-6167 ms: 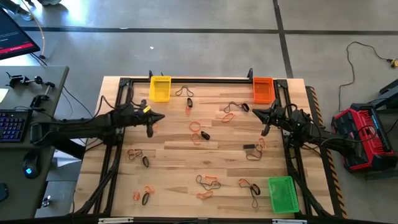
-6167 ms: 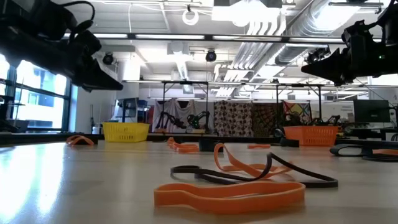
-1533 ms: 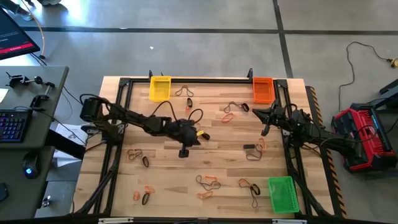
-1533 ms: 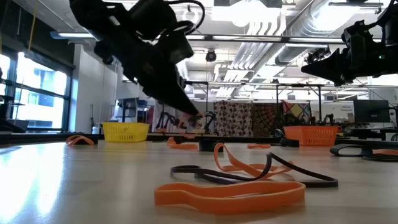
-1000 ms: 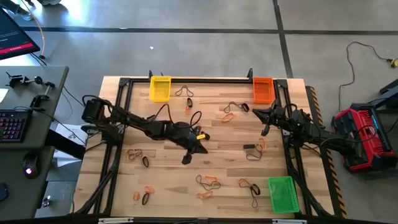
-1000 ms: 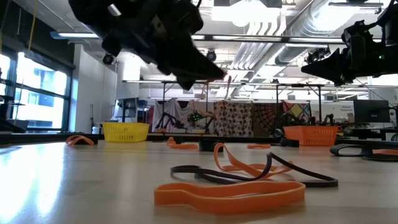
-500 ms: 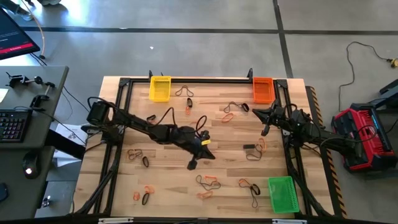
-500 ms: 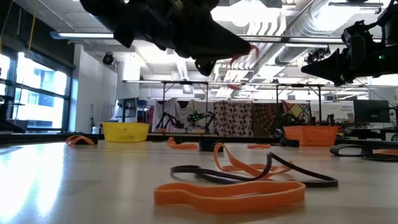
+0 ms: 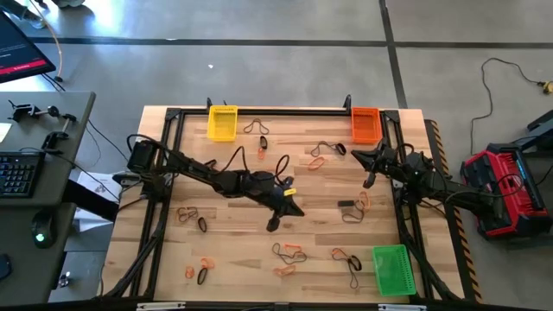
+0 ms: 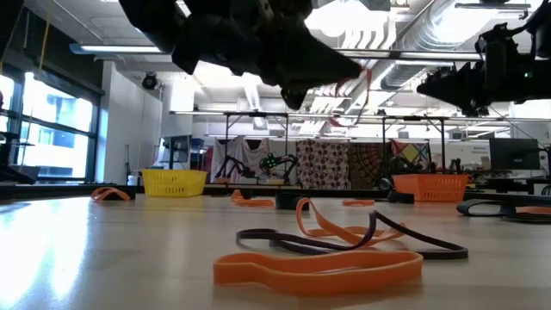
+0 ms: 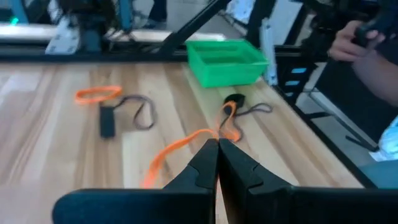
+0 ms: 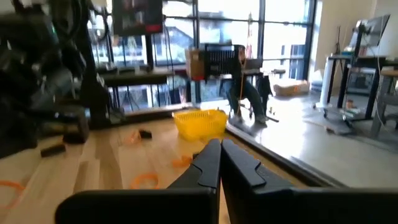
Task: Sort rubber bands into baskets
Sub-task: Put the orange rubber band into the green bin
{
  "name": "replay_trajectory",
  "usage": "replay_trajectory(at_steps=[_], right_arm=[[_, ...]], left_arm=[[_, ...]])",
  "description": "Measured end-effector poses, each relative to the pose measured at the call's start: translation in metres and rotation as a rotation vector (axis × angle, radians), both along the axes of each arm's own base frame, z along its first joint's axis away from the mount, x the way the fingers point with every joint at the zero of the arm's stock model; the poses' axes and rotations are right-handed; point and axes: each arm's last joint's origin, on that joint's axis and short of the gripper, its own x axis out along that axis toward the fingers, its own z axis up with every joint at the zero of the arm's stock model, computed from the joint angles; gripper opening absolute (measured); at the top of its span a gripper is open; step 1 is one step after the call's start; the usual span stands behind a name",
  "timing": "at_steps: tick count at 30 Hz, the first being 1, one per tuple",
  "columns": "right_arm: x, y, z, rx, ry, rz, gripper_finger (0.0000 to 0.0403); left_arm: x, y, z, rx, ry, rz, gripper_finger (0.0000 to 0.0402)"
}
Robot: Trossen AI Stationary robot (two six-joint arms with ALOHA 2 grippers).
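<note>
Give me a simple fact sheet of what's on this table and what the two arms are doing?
Left gripper: shut on an orange rubber band, above the table's middle
Right gripper: shut, empty, waiting by the orange basket
Yellow basket: far edge, left
Green basket: near right corner
Loose bands: orange and dark ones scattered over the wooden table

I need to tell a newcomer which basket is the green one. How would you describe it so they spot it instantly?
Start at the wooden table and go to its near right corner. The green basket sits there alone, while the yellow basket and orange basket stand along the far edge.
</note>
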Motion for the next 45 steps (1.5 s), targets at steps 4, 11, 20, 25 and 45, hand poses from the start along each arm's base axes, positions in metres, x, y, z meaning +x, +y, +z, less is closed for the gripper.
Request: replay_trajectory(at_steps=[4, 11, 20, 25, 45], right_arm=[[0.001, 0.003, 0.004, 0.019, -0.047, 0.090, 0.0000], [0.010, 0.012, 0.000, 0.046, -0.003, 0.194, 0.0000], [0.027, 0.026, -0.006, 0.064, 0.078, 0.251, 0.0007], [0.038, 0.033, -0.002, 0.070, 0.155, 0.263, 0.0042], [0.107, 0.067, 0.023, -0.066, 0.387, 0.319, 0.0117]], left_arm=[[0.001, 0.004, 0.001, -0.004, -0.012, -0.004, 0.0000], [0.002, 0.017, 0.002, -0.003, -0.023, 0.028, 0.0000], [0.003, 0.039, 0.002, 0.004, -0.026, 0.085, 0.0000], [0.004, 0.049, 0.002, 0.005, -0.025, 0.110, 0.0000], [0.005, 0.057, 0.006, -0.026, -0.059, 0.139, 0.0000]])
